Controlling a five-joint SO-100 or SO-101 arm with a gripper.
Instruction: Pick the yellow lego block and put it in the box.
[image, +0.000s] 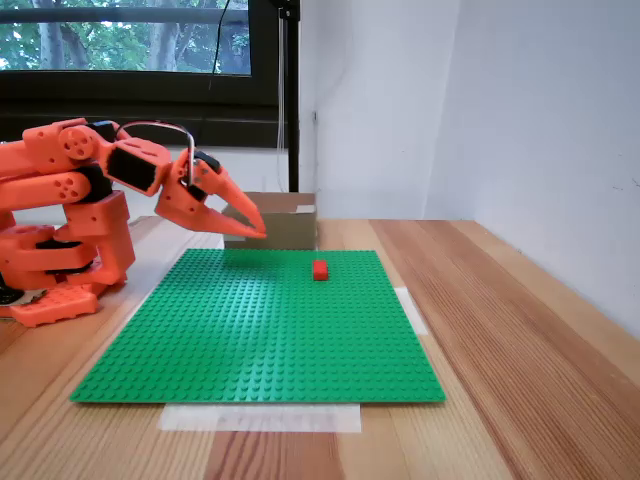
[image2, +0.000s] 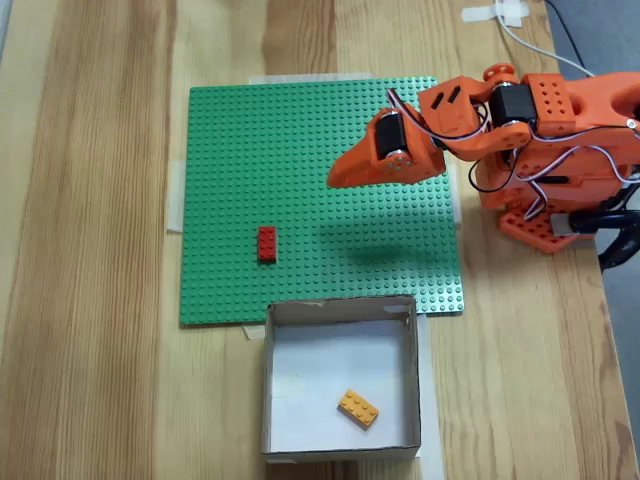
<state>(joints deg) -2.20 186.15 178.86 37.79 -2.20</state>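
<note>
Inside the box (image2: 342, 445), the yellow block (image2: 358, 408) is lying flat on the pale floor, toward the near wall in the top-down fixed view, so the task is looking done. Above the green baseplate (image2: 250, 150), the gripper (image2: 334, 180) is hanging clear of everything, its fingers (image: 252, 226) drawn together to a point and gripping nothing. The arm (image2: 540, 130) is reaching out from its base over the plate. On the plate, the red brick (image2: 267, 243) is sitting untouched, well apart from the gripper and just short of the box.
</note>
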